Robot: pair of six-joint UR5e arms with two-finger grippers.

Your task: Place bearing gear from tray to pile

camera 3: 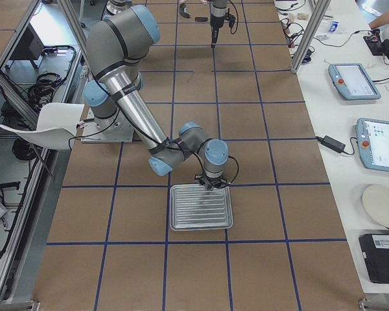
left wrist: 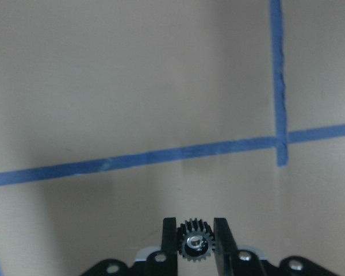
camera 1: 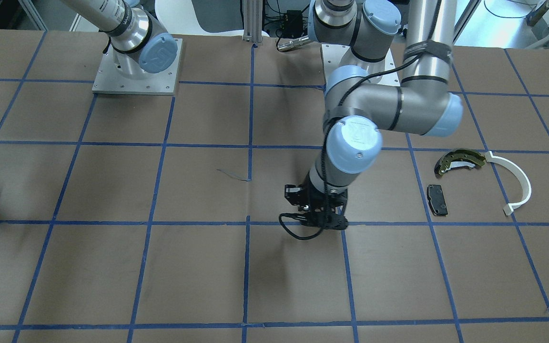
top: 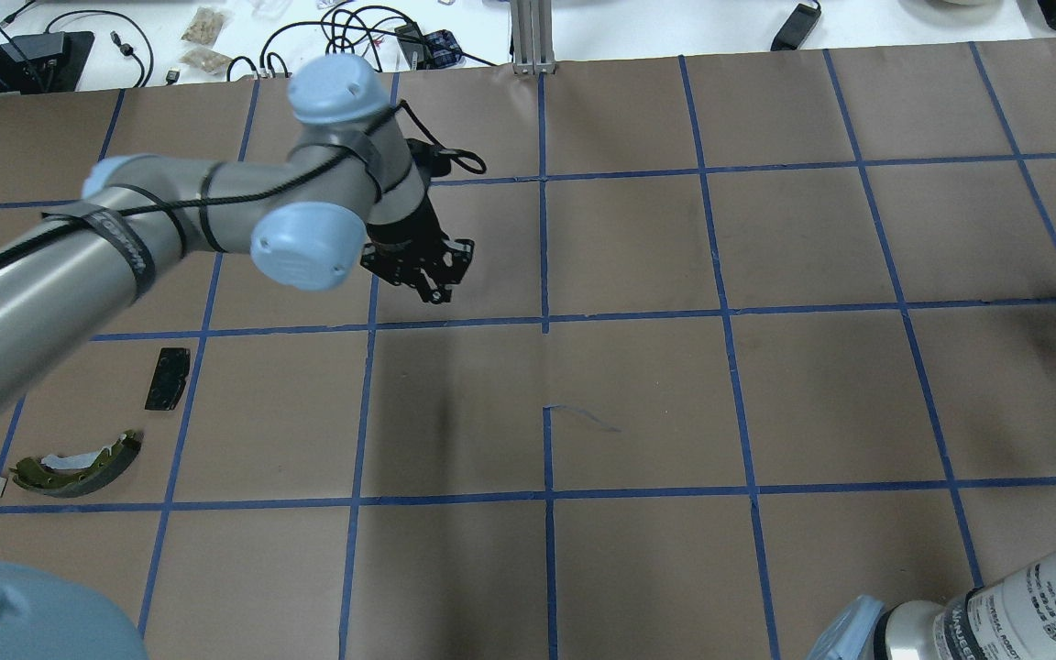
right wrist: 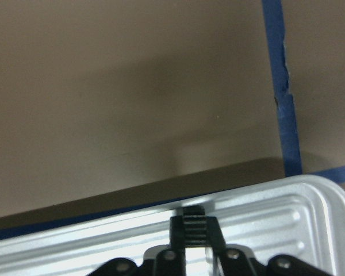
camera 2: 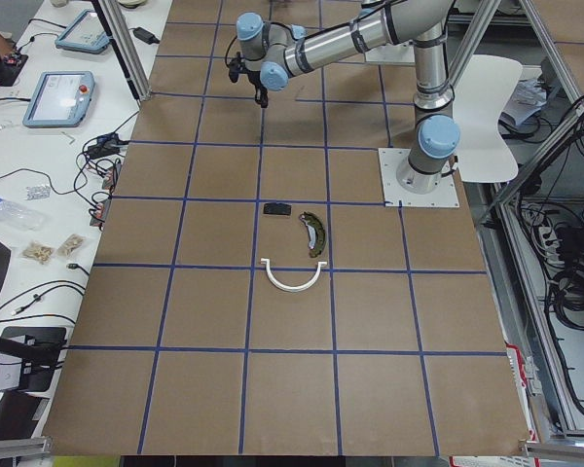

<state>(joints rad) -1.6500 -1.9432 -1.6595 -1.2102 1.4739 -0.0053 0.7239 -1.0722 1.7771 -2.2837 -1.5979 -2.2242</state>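
My left gripper is shut on a small black toothed bearing gear and holds it above bare brown table near a blue tape crossing. It also shows in the overhead view, right of the pile: a black pad, an olive-gold brake shoe and a white arc strip. My right gripper is shut on a second black gear over the far edge of the silvery ridged tray, which lies at the table's right end.
Blue tape lines divide the brown table into squares. The two arm base plates stand at the robot's side. Cables, tablets and small items lie on the white bench beyond the table edge.
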